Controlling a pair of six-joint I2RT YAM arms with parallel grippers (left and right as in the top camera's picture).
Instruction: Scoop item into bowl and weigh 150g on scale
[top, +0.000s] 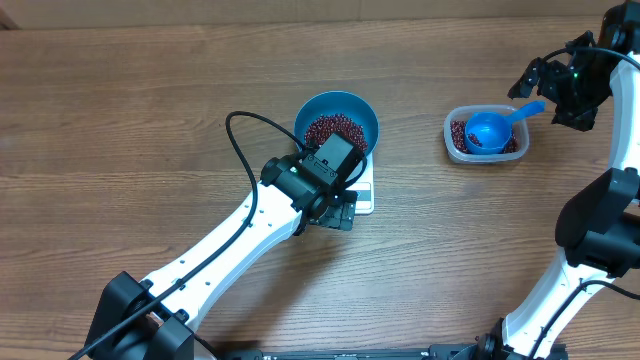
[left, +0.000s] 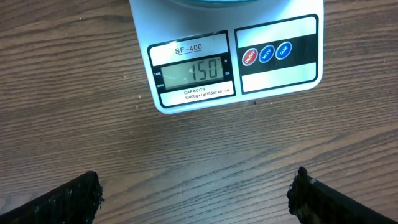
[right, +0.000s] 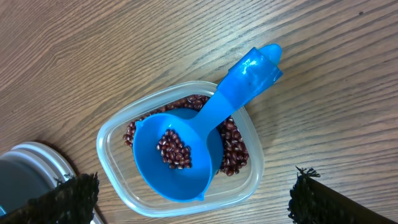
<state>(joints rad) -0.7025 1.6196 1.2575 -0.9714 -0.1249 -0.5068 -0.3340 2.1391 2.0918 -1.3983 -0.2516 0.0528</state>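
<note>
Wood-grain table (top: 120, 120) fills every view. Left gripper (left: 196, 202) hangs over bare wood with its jaws spread wide and nothing between them; only the two dark fingertips (left: 74, 199) show at the bottom corners of its wrist view. Just ahead of it lies the scale (left: 273, 74), white, its front edge facing the gripper. Its display (left: 193, 71) reads 150, and three round buttons (left: 266, 53), one red and two blue, sit to the right of it. From overhead the left arm covers most of the scale, leaving a white corner visible beside the wrist. The bowl (top: 300, 125) stands on the scale, bright blue, with a heap of red-brown beans (top: 335, 130) inside it. Right gripper (right: 194, 199) is likewise wide open and empty, held above the far right part of the table, well apart from the bowl. Below it sits a clear tub (right: 252, 180) with rounded corners, holding more of the beans in a thin layer. A blue scoop (right: 149, 168) rests in the tub, a small clump of beans in its cup, its handle (right: 249, 74) slanting up over the tub's rim and out above the wood. From overhead the right gripper is near the tip of that handle, not touching it. A grey rounded shape at the lower left edge of the right wrist view is too cropped to identify.
</note>
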